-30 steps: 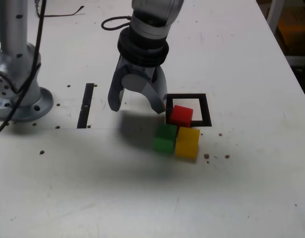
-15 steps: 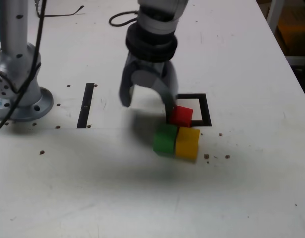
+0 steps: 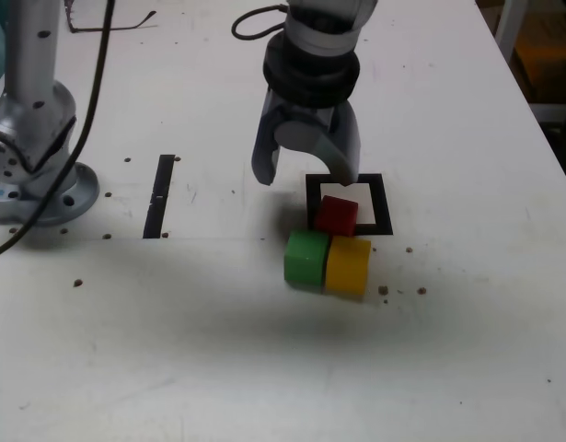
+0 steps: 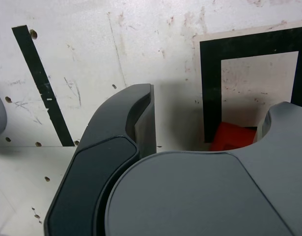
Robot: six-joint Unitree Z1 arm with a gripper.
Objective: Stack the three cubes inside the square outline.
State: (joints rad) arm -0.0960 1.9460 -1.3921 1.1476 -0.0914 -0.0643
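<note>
Exterior view: red cube (image 3: 337, 215) lies below the open gripper (image 3: 306, 175).

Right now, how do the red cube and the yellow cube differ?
The red cube overlaps the outline's black border, while the yellow cube lies outside it, below its border in the exterior view. The red one looks dark and shaded, and the yellow one brighter. Both are plain, solid-coloured blocks on the table, and neither is in the open pincer.
</note>
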